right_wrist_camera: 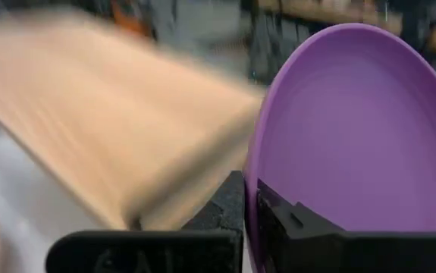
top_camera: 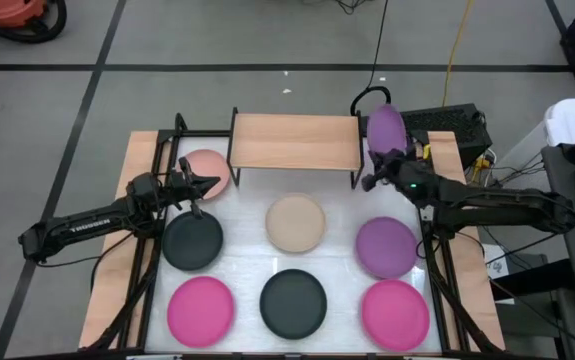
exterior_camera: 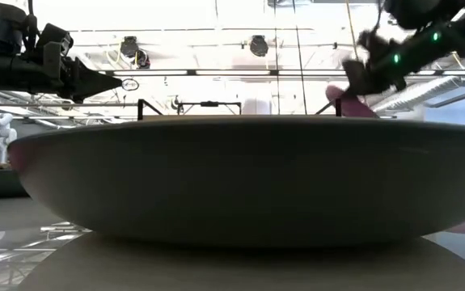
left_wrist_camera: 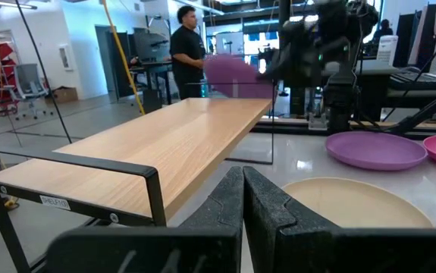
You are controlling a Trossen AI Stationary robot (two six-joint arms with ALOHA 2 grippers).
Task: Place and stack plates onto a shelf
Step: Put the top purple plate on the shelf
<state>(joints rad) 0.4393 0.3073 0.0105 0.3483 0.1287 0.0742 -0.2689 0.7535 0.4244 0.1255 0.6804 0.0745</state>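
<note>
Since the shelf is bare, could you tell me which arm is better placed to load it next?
Probably the right: its gripper is shut on a purple plate raised beside the shelf. The left gripper is shut, holding nothing, by the light pink plate.

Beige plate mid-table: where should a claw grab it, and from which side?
Judging by shape, grip the beige plate at its low rim: it lies flat, so only the edge offers a pinch. Come from above on its left side, nearest the shut, empty left claw.
</note>
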